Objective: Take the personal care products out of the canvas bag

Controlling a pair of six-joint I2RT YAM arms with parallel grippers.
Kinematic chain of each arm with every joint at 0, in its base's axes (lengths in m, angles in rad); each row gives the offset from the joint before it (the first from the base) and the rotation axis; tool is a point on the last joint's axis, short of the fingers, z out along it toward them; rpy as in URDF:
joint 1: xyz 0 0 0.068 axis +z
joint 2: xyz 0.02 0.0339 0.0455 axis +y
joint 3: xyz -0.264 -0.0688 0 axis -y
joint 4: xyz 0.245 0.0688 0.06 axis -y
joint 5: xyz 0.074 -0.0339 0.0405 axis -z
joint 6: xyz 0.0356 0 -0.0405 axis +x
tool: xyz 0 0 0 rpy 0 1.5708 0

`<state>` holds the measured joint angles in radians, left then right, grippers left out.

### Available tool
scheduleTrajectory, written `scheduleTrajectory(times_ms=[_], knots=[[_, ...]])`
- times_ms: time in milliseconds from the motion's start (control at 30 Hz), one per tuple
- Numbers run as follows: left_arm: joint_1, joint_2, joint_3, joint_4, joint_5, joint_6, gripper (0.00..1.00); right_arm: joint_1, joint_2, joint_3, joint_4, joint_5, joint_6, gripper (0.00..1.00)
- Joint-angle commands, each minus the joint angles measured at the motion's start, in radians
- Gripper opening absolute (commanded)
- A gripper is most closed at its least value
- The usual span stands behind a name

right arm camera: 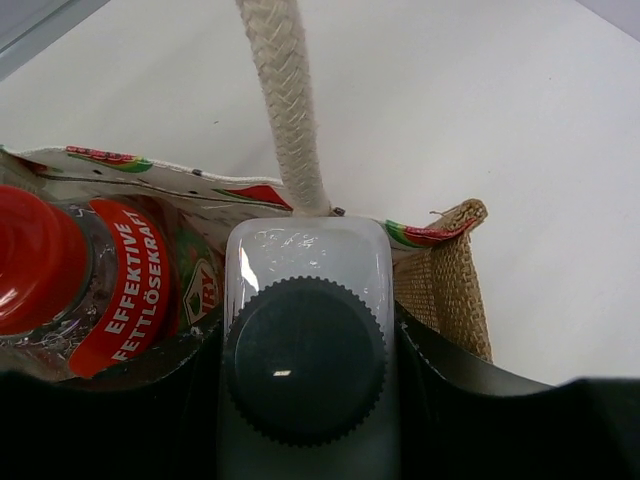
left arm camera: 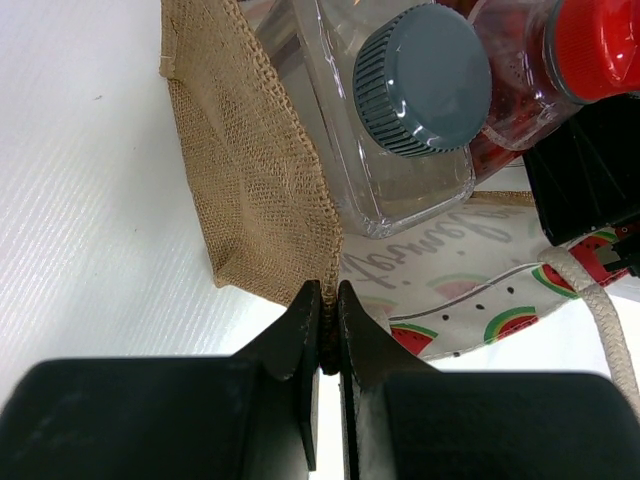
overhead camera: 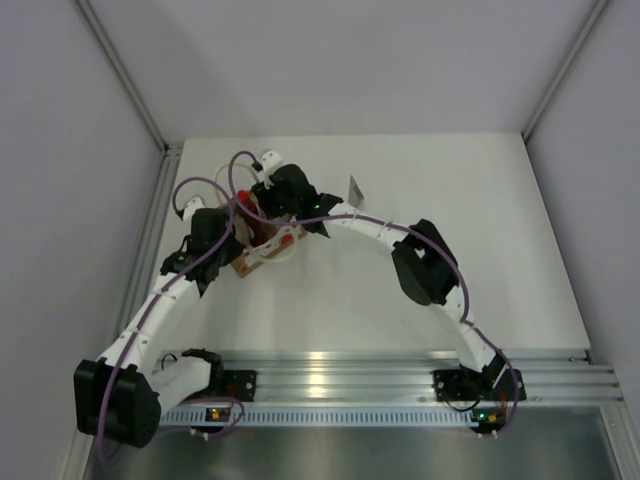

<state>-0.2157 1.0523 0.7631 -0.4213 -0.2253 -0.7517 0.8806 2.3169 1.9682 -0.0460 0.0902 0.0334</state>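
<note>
The canvas bag (overhead camera: 258, 255) sits at the table's back left, its tan weave (left arm camera: 250, 170) and watermelon lining showing. My left gripper (left arm camera: 330, 292) is shut on the bag's edge seam. My right gripper (right arm camera: 305, 330) reaches into the bag and is shut on the white bottle with a dark cap; the pale bottle with the grey cap (right arm camera: 305, 370) shows in the left wrist view (left arm camera: 420, 80). The red bottle (right arm camera: 70, 280) stands beside it in the bag (left arm camera: 590, 45). A white tapered tube (overhead camera: 354, 188) stands on the table right of the bag. The white bottle with a dark cap is in my right gripper.
A white rope handle (right arm camera: 285, 100) loops up just behind the held bottle, and another lies at the bag's side (left arm camera: 600, 310). White walls close in the table (overhead camera: 480, 260) at left, back and right. A metal rail (overhead camera: 400, 385) runs along the near edge.
</note>
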Motion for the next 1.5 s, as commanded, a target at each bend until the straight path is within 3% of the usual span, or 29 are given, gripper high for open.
scheduleTrajectory(times_ms=[0, 933, 1467], knots=[[-0.002, 0.018, 0.022, -0.004, 0.033, 0.006, 0.00, 0.023, -0.103, -0.002, 0.080, 0.028, 0.020, 0.00], [-0.002, -0.002, -0.002, -0.004, 0.040, -0.011, 0.00, 0.031, -0.320, -0.083, 0.089, 0.010, -0.007, 0.00], [-0.002, -0.020, -0.018, -0.004, 0.038, -0.017, 0.00, 0.029, -0.474, -0.026, -0.057, 0.019, -0.020, 0.00]])
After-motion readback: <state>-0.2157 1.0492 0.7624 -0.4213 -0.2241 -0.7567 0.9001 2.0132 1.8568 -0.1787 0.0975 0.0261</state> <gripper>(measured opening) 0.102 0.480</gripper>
